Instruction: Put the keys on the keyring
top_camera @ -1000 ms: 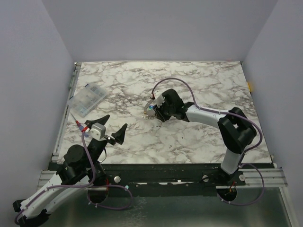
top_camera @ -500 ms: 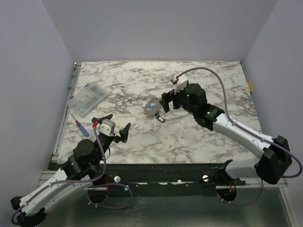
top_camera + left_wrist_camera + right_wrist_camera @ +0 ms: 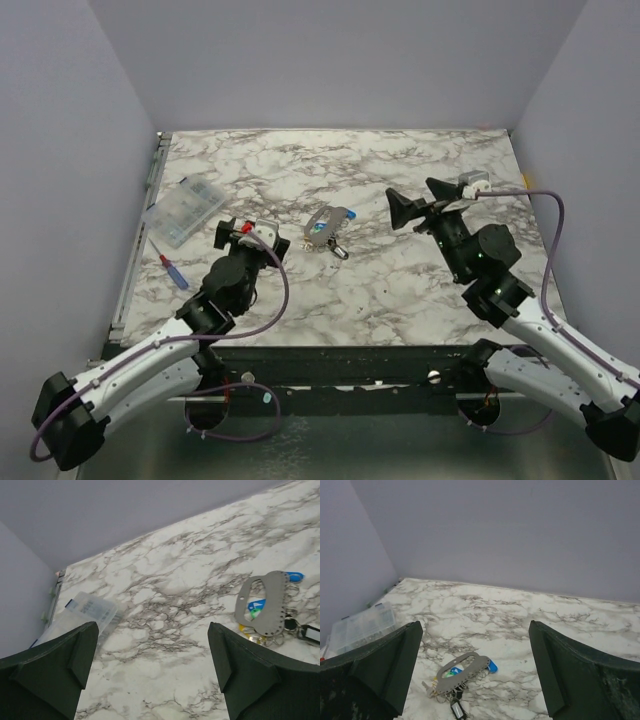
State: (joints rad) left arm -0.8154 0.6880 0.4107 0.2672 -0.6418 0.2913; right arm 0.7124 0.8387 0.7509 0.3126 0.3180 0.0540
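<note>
Since neither pincer has hold of anything, the next move turns on where the bunch lies. Obs.: left gripper (image 3: 251, 238) jaws at full spread, nothing btwn them; right gripper (image 3: 418, 200) same, wide and empty, held high off the surface. The keys (image 3: 328, 228) lie mid-table btwn the two, bunched w/ a flat grey tag (image 3: 265, 600): blue head (image 3: 295, 576) at its far-right end, yellow head (image 3: 247, 629) and a dark fob (image 3: 314, 634) on the near side. Re keyring: small wire loops (image 3: 439, 694) show at the tag's near edge; which one is the ring cannot be told, nor whether every key sits on it.

Relation: from left gripper the bunch is ahead and to the right, off its right finger's line; from right gripper, ahead, lower, left of centre. Tag's long axis runs approx. near-left to far-right, slantwise to both jaw lines. Left looks marginally nearer; close call. Judgement: either wrist needs a turn before closing.

Surface: marble-pattern table (image 3: 420, 290), flat, glossy. Room: plain lilac walls (image 3: 330, 60) on three sides. Clear compartment box (image 3: 185, 212) and a screwdriver (image 3: 172, 270) lie close together at far left.
</note>
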